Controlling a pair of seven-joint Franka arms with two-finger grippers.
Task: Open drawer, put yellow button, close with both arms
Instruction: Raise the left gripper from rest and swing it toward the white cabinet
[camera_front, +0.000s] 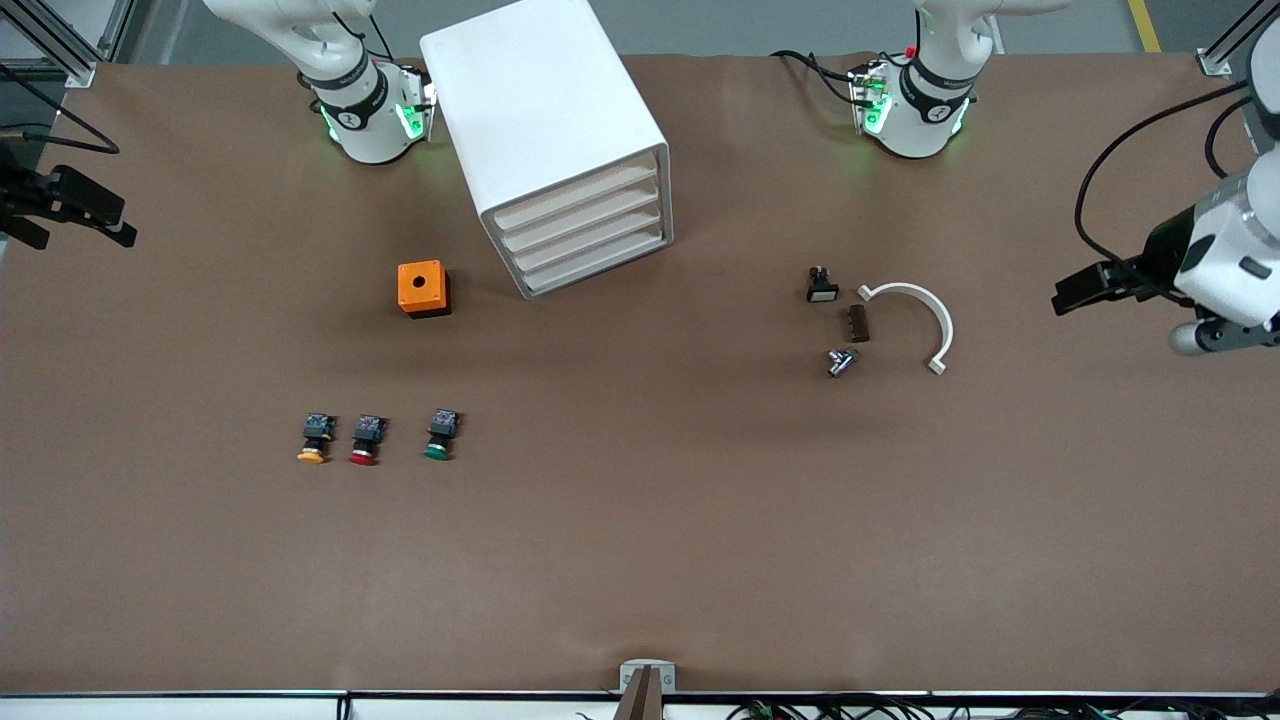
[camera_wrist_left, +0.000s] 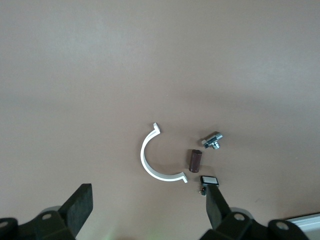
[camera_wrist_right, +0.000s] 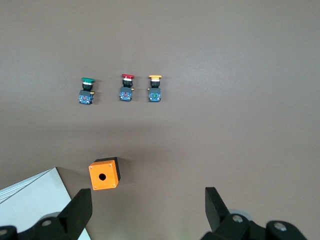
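Front view
Writing: none readable on the cabinet, the buttons or the loose parts.
Cabinet (camera_front: 545, 110): white box between the two arm bases, its four drawers all pushed in; the drawer (camera_front: 578, 197) is the topmost one.
Yellow button (camera_front: 315, 439): lies on the table well nearer the camera than the cabinet, at the right arm's end of a row of three; the red button (camera_front: 366, 440) is just beside it and the green button (camera_front: 441, 435) comes next.
Orange box (camera_front: 423, 289): between the button row and the cabinet, a round hole in its top face.
Loose parts: a white half-ring clip (camera_front: 918, 320), a brown block (camera_front: 858, 323), a small black switch (camera_front: 822, 286) and a metal fitting (camera_front: 841, 361) lie close together toward the left arm's end.
Right gripper (camera_front: 95, 212): up in the air at the table's edge, fingers spread, holding nothing.
Left gripper (camera_front: 1080, 291): over the table's other end, also holding nothing.

Left wrist view
Gripper (camera_wrist_left: 147, 207): fingers wide apart and empty, above bare table; the clip (camera_wrist_left: 155, 159), block (camera_wrist_left: 194, 160), fitting (camera_wrist_left: 213, 140) and switch (camera_wrist_left: 209, 181) are below.

Right wrist view
Gripper (camera_wrist_right: 150, 207): fingers parted, empty.
Below it: the orange box (camera_wrist_right: 104, 174), a corner of the cabinet (camera_wrist_right: 35, 200), and the yellow (camera_wrist_right: 155, 88), red (camera_wrist_right: 127, 87) and green (camera_wrist_right: 87, 90) buttons in a line.
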